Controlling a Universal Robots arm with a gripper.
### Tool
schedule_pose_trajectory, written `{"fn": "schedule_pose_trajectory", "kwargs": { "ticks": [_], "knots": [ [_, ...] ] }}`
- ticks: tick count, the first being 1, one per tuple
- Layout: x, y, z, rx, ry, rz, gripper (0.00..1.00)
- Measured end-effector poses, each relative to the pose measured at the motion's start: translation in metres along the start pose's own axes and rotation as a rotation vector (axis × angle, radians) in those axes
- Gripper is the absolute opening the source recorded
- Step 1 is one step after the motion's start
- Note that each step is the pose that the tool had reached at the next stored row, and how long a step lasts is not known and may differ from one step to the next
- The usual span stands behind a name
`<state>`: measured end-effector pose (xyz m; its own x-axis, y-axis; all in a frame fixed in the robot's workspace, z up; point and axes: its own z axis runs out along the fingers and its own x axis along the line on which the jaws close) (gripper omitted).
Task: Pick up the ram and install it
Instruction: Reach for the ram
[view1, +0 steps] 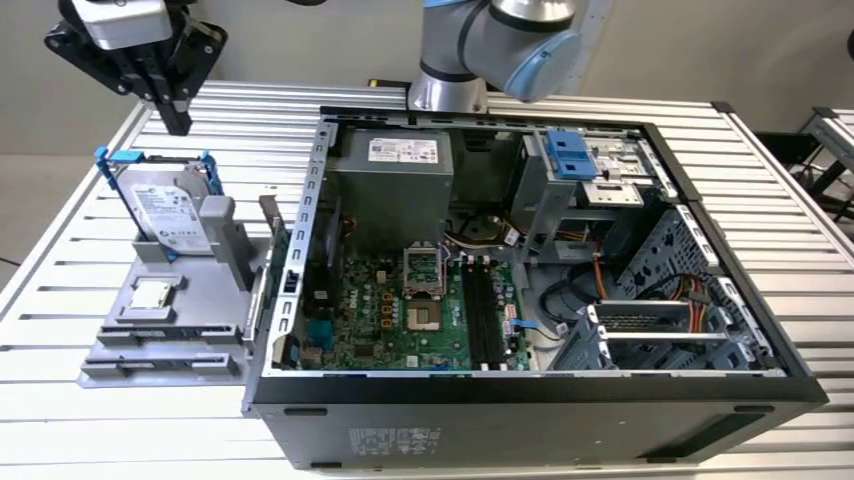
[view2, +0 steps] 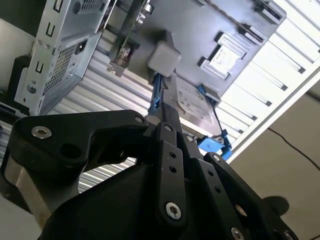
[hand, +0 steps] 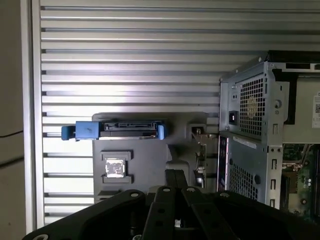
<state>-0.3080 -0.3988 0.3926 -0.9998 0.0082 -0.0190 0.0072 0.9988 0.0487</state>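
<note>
Found gripper (view1: 178, 122) shut tight with nothing between its fingers, hanging high over the tabletop (view1: 54, 290) at the exterior view's left. Logged directly beneath it the silver hard drive (view1: 167, 210), upright in its blue bracket on the grey fixture (view1: 200, 322). Noted small square processor chip (view1: 151, 295) lying flat on the same fixture. Located ram (view1: 271, 225) standing on edge at the fixture's side just beside the open computer case (view1: 534, 385), well apart from the gripper. Confirmed same placement of ram (hand: 199, 150) in the first wrist view.
</note>
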Motion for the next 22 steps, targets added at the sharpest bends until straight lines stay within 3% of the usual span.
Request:
{"fn": "schedule_pose_trajectory", "kwargs": {
  "ticks": [8, 13, 22],
  "knots": [
    [0.0211, -0.0002, -0.0004, 0.0000, 0.0000, 0.000, 0.00],
    [0.0309, -0.0002, -0.0006, 0.0000, -0.0004, 0.000, 0.00],
    [0.0373, -0.0002, -0.0007, 0.0000, -0.0005, 0.000, 0.00]
  ]
}}
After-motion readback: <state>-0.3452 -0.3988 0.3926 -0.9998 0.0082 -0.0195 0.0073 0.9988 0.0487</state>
